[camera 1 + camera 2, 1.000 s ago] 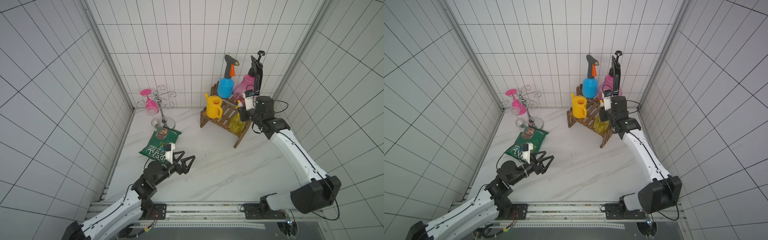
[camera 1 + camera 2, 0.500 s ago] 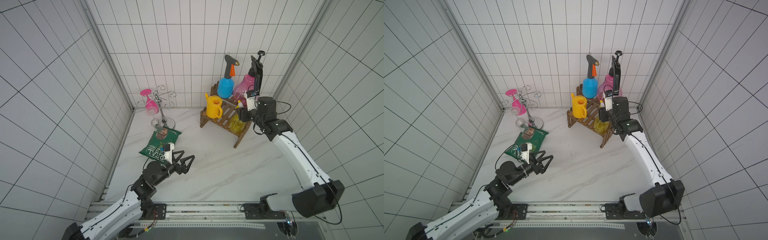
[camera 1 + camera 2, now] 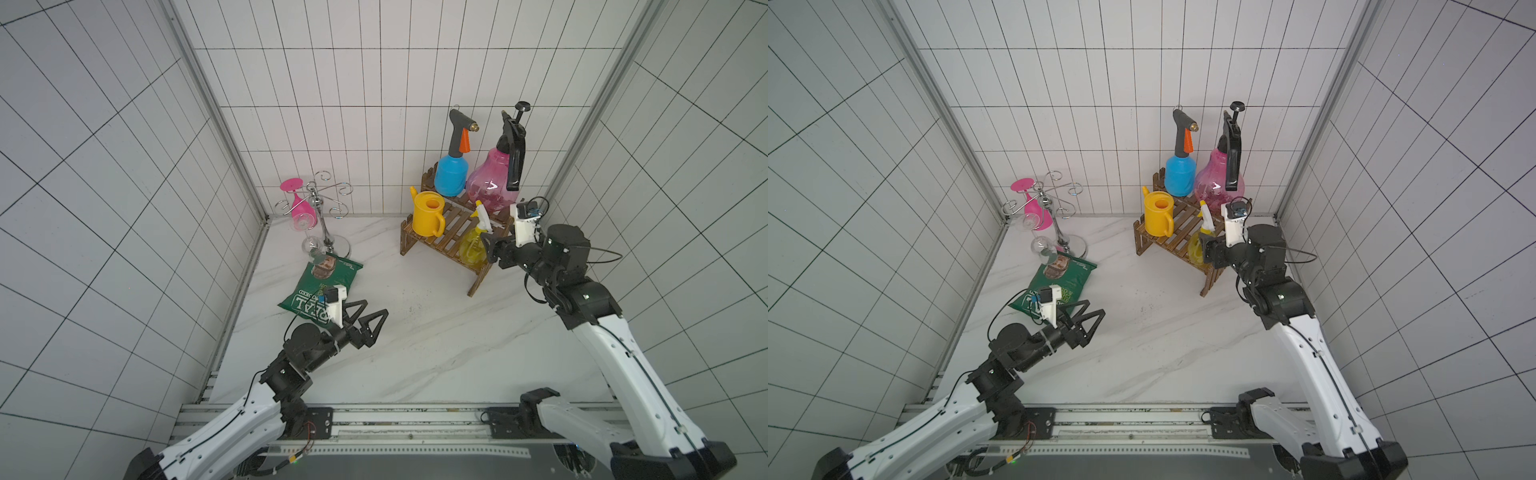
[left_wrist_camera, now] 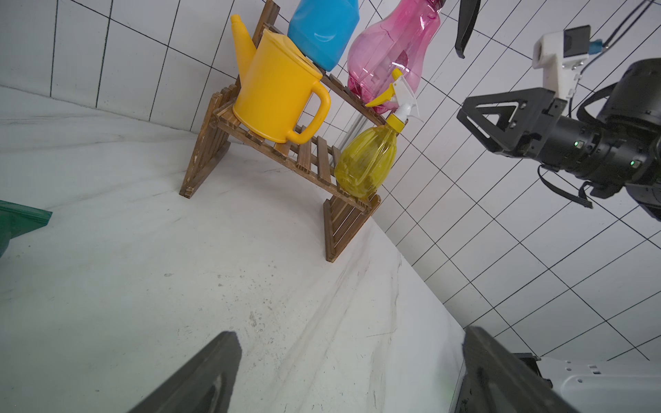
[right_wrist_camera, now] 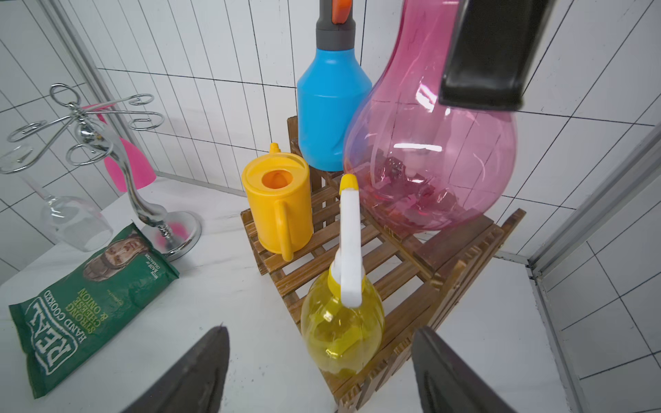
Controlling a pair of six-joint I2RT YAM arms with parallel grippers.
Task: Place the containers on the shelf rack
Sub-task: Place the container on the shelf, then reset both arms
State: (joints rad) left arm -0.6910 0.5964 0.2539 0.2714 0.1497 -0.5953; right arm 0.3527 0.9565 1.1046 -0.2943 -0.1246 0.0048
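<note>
Sprayer [image 5: 341, 332] on rack [image 5: 429, 257], just ahead of parted right fingers [image 5: 193, 375]

The left arm [image 3: 241, 419] stretches low and forward from its base at the near edge, wrist about level. The left gripper [image 3: 376, 308] points ahead and slightly rightward, jaws spread wide. The right arm [image 3: 619, 353] climbs steeply from its base, bends at a raised elbow and turns inward. The right gripper [image 3: 487, 249] faces the robot's left, held level, jaws parted.
</note>
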